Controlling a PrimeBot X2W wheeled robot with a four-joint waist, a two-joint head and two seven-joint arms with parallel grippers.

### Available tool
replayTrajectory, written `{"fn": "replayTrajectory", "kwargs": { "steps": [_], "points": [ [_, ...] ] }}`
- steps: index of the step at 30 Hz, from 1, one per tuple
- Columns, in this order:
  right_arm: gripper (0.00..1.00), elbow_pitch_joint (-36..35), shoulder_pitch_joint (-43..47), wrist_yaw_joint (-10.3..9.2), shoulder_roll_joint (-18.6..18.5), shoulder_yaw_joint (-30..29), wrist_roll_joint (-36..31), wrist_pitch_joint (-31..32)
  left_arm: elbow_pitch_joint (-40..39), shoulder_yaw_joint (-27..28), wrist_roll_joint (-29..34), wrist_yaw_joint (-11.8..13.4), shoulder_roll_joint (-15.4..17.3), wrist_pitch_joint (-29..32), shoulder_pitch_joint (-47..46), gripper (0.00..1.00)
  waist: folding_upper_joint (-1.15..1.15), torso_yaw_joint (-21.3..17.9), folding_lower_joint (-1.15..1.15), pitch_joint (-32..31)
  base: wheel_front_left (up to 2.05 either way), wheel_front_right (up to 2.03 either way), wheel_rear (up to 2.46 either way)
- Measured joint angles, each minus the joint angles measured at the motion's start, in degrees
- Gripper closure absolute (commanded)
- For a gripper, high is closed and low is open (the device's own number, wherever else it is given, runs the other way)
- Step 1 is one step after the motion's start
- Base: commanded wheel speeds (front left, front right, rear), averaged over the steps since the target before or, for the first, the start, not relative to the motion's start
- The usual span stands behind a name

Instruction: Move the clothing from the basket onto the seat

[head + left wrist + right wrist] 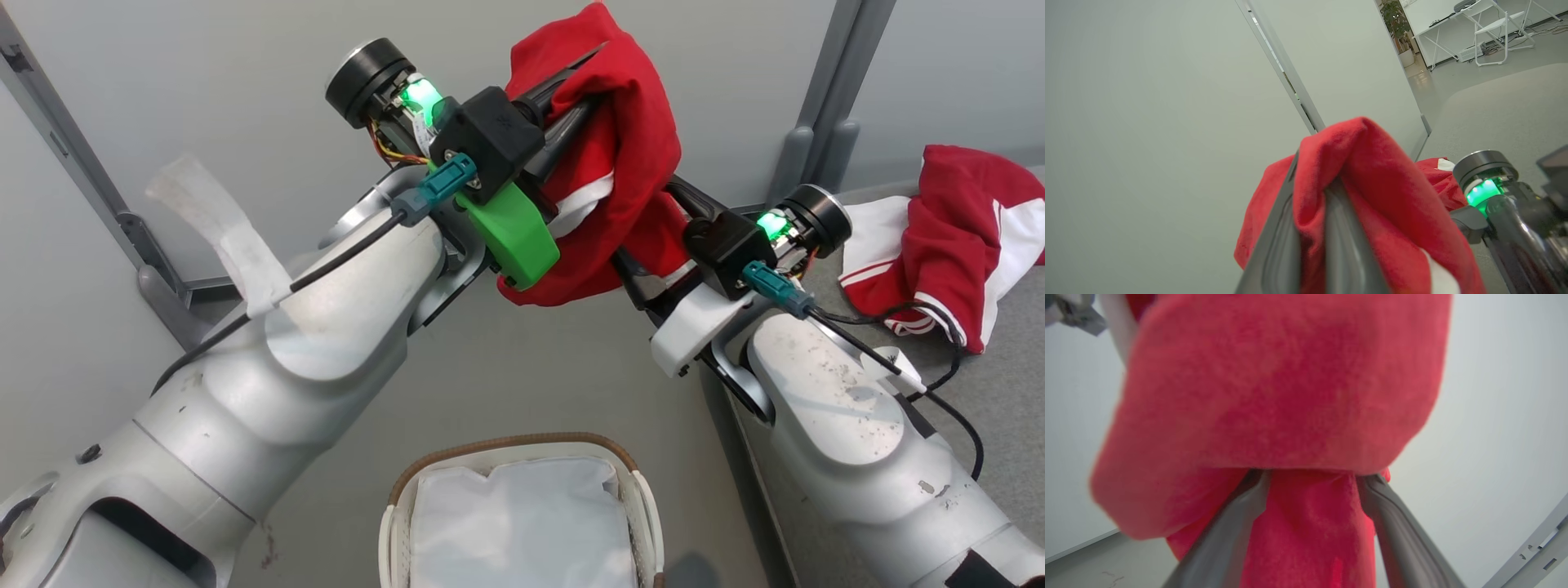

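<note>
A red garment with white trim [629, 139] hangs high above the basket, pinched between the two fingers of my left gripper [592, 69], which is shut on a fold of it [1384, 192]. My right gripper [661, 192] reaches into the same garment from below right. Its fingers stand wide apart, with red cloth [1282, 388] draped over the tips and hanging between them. A second red and white garment [955, 229] lies crumpled on the grey seat [1004, 392] at the right. The basket [506, 445] sits at the bottom centre with just its white liner [522, 523] inside.
Grey wall panels stand close behind, with a metal post [82, 180] at the left and another post [824, 106] at the right by the seat's edge. A black cable [939, 359] loops from my right wrist over the seat. White tables and chairs [1490, 36] stand far off.
</note>
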Motion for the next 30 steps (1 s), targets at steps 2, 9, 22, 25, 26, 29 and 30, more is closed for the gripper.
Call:
{"fn": "replayTrajectory", "kwargs": {
  "steps": [2, 9, 22, 25, 26, 29, 30],
  "points": [
    [0.0, 0.3, -0.79, 0.0, 0.02, 1.41, 0.89, 0.0, -0.19, -0.77, -0.96, 0.0, 0.01, -0.01, 0.03, 1.0, 0.0, 0.02, 0.0, 0.16, 0.0, 0.0, 0.0],
    [0.76, 0.44, -3.33, 0.0, 0.44, 6.28, 2.85, 0.0, -0.2, -2.23, -4.01, 0.0, 0.63, -0.01, 0.15, 1.0, 0.0, -0.04, 0.0, 0.77, 0.0, 0.0, 0.0],
    [1.0, -1.71, -2.56, 0.0, -0.35, 4.38, 3.03, 0.0, 2.47, -1.37, -6.36, 0.0, 2.5, -0.11, 1.08, 1.0, 0.0, -0.36, 0.0, 1.87, 0.0, 0.0, 0.0],
    [1.0, -1.8, -1.96, 0.0, -0.35, 3.94, 3.05, 0.0, 3.36, -1.54, -6.42, 0.0, 2.79, -0.1, 1.41, 1.0, 0.0, -0.57, 0.0, 2.02, 0.0, 0.0, 0.0],
    [1.0, -1.9, -1.9, 0.0, -0.36, 3.8, 3.05, 0.0, 3.54, -1.67, -6.42, 0.0, 2.8, -0.1, 1.56, 1.0, 0.0, -0.64, 0.0, 2.08, 0.0, 0.0, 0.0],
    [1.0, -2.02, -1.37, 0.0, -0.33, 3.35, 3.05, 0.0, 3.88, -1.86, -6.49, 0.0, 2.76, -0.11, 2.01, 1.0, 0.0, -0.79, 0.0, 2.15, 0.0, 0.0, 0.0],
    [1.0, -2.07, -1.21, 0.0, -0.27, 2.98, 3.05, 0.0, 4.05, -1.87, -6.61, 0.0, 2.71, -0.1, 2.26, 1.0, 0.0, -0.84, 0.0, 2.16, 0.0, 0.0, 0.0]
  ]
}}
